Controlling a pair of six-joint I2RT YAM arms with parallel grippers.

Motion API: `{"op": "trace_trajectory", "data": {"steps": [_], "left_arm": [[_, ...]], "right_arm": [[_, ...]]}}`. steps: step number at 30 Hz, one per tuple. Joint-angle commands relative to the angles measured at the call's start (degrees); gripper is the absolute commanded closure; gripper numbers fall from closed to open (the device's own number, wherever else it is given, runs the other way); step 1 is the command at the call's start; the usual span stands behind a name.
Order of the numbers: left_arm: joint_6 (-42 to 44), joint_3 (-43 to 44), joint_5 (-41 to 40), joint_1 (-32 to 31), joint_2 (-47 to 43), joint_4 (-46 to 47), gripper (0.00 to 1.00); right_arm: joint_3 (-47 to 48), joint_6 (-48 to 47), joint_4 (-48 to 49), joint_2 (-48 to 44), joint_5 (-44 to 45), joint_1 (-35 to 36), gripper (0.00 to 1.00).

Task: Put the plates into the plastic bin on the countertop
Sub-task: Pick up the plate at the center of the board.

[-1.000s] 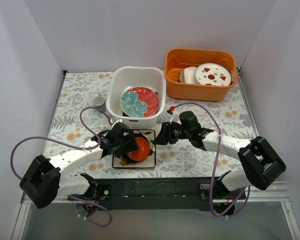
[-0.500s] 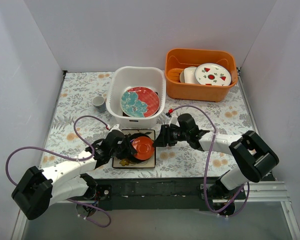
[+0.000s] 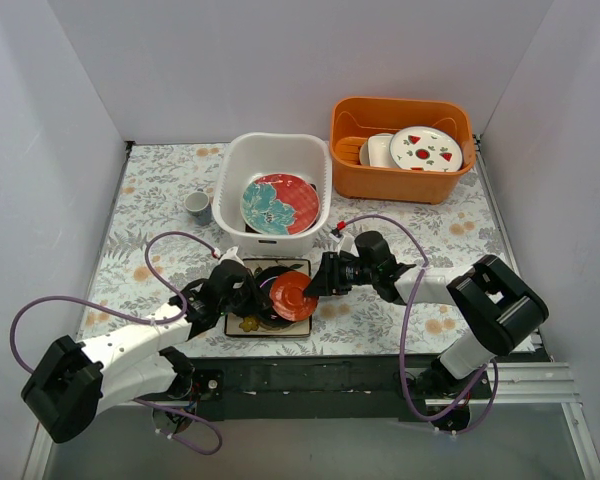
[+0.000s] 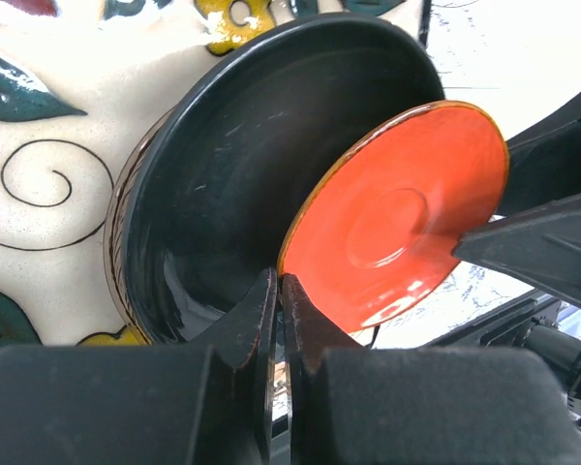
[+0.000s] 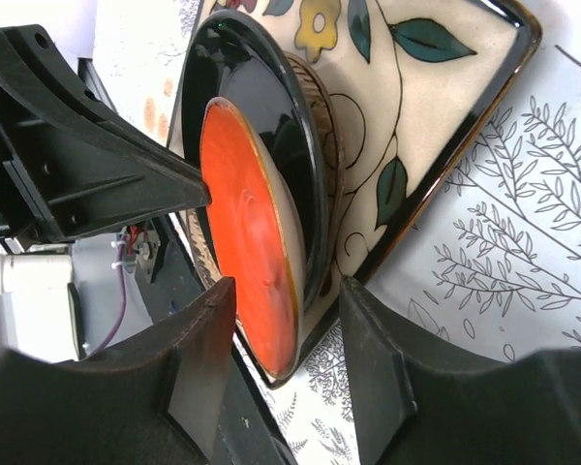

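you only had the teal plate [image 3: 270, 205] in the bin [image 3: 235, 160]. left claw [image 4: 279, 291] pinched the red plate [image 4: 397, 218] by its rim, right claw [image 5: 290, 291] sat open around it. dark plate [image 4: 223, 174] and square plate [image 4: 48, 194] weren't binned yet.

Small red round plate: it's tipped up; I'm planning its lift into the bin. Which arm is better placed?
Probably right: the right gripper, open, straddles one edge of the small red round plate and need only close. The left gripper is shut, merely pinching the opposite rim.

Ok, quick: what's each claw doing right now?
Left claw: closed, pinching the rim of the small red plate.
Right claw: open, fingers either side of that plate's other edge, not clamped.
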Motion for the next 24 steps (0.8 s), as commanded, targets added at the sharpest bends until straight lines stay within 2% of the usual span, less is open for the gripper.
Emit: {"op": "trace_trajectory", "data": {"steps": [1, 4, 5, 7, 8, 11, 15, 16, 18, 19, 22, 23, 24], "left_arm": [[0.36, -0.44, 0.32, -0.43, -1.86, 1.54, 1.00], [0.36, -0.27, 0.32, -0.43, -1.42, 1.80, 1.00], [0.36, -0.26, 1.97, -0.43, -1.33, 1.89, 1.00], [0.45, -0.09, 2.16, -0.43, -1.24, 2.15, 1.00], [0.36, 0.00, 2.08, -0.43, -1.15, 2.15, 1.00], [0.62, 0.18, 2.16, -0.43, -1.68, 2.06, 1.00], [1.15, 0.35, 1.99, -0.43, -3.26, 2.06, 1.00], [1.15, 0.35, 1.90, -0.43, -4.13, 2.06, 0.94], [1.50, 0.44, 1.99, -0.43, -5.10, 1.98, 0.92], [1.41, 0.61, 1.73, -0.34, -6.07, 2.06, 0.84], [1.59, 0.70, 1.63, -0.43, -7.65, 1.98, 0.69], [1.50, 0.70, 1.37, -0.43, -8.44, 1.98, 0.55], [1.68, 0.70, 1.28, -0.43, -8.80, 1.89, 0.51]], "right_arm": [[-0.68, 0.79, 4.38, 0.20, -1.39, 0.28, 0.48], [-0.50, 0.44, 4.12, -0.41, -1.47, 0.20, 0.62], [-0.41, 0.18, 4.03, -0.50, -1.56, 0.28, 0.71], [-0.24, 0.09, 3.77, -0.59, -1.83, 0.20, 0.80], [-0.41, 0.00, 3.68, -0.85, -1.83, 0.20, 0.87], [-0.41, -0.17, 3.06, -1.82, -1.65, 0.11, 0.97], [-0.41, -0.96, 1.22, -3.58, -1.04, 0.02, 0.99], [-0.50, -1.05, 0.87, -4.28, -1.04, -0.24, 0.99], [-0.50, -1.23, 0.43, -5.33, -1.04, -0.51, 0.99], [-0.50, -1.31, -0.27, -6.29, -1.04, -0.86, 0.99], [-0.33, -1.67, -1.85, -8.40, -0.77, -1.47, 0.99], [-0.33, -1.84, -2.21, -8.94, -0.60, -1.56, 0.99], [-0.33, -1.84, -2.47, -9.55, -0.51, -1.82, 0.99]]}}
